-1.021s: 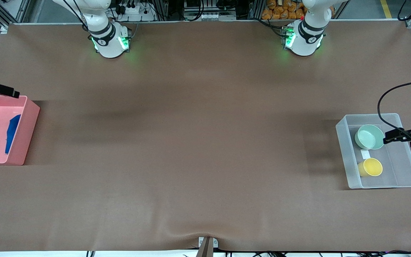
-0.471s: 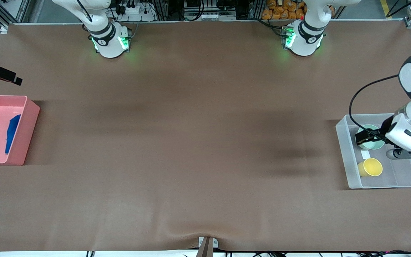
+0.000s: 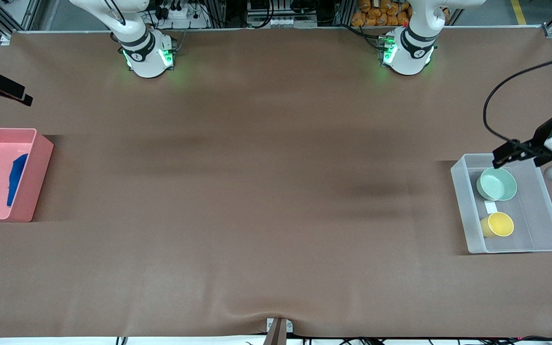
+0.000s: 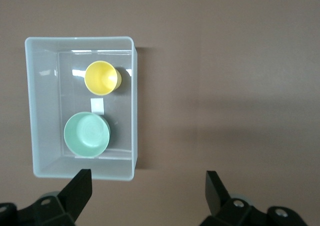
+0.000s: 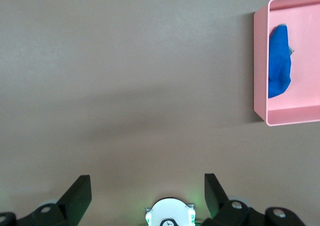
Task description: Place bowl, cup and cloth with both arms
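Note:
The mint-green bowl [image 3: 496,184] and the yellow cup [image 3: 497,224] sit in a clear plastic bin [image 3: 544,220] at the left arm's end of the table, the cup nearer the front camera. My left gripper [image 3: 508,153] hangs open and empty high over the bin's rim on the bases' side. The left wrist view shows the bowl [image 4: 87,134], cup [image 4: 102,77] and the open gripper [image 4: 148,196]. The blue cloth [image 3: 16,177] lies in a pink bin [image 3: 36,158] at the right arm's end. My right gripper [image 3: 19,95] is open and empty over the table beside that bin.
A small white label [image 3: 490,207] lies in the clear bin between bowl and cup. The right wrist view shows the pink bin [image 5: 260,85] with the cloth [image 5: 279,60] and the right arm's green-lit base [image 5: 169,213]. Brown table mat spans between the bins.
My left gripper dipped over the bowl, then rose and drew back toward the bases, empty. My right gripper drifted away from the pink bin toward the bases. Bowl, cup and cloth stayed put.

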Controlling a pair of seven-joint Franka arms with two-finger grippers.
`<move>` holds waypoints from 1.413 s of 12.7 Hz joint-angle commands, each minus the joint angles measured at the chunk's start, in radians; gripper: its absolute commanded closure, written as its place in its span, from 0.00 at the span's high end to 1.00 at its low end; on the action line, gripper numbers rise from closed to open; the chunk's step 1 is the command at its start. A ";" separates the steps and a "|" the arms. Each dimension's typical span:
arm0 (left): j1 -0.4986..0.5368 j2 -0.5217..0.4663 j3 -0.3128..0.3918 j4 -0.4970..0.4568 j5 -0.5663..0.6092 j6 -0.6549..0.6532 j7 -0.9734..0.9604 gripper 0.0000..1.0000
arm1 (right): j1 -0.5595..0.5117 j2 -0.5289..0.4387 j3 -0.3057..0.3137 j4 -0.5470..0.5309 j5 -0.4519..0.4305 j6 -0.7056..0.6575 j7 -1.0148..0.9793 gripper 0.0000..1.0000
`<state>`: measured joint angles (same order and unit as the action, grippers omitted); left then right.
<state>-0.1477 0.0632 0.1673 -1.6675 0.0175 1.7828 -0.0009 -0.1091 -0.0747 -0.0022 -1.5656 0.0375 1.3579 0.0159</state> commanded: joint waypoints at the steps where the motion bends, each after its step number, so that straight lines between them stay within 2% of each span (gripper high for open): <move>1: 0.084 -0.029 -0.081 -0.014 0.010 -0.020 0.039 1.00 | 0.008 -0.023 -0.010 -0.005 -0.001 0.000 -0.030 1.00; 6: 0.069 -0.006 -0.074 0.058 -0.028 -0.022 0.033 1.00 | 0.006 -0.023 -0.012 -0.005 -0.002 0.009 -0.030 1.00; 18: 0.066 -0.014 -0.095 0.112 -0.048 -0.066 0.061 1.00 | 0.002 -0.017 -0.012 -0.017 -0.002 0.018 -0.030 1.00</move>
<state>-0.0898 0.0468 0.0805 -1.5832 -0.0196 1.7423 0.0434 -0.1091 -0.0820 -0.0084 -1.5682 0.0368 1.3720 -0.0060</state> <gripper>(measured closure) 0.000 0.000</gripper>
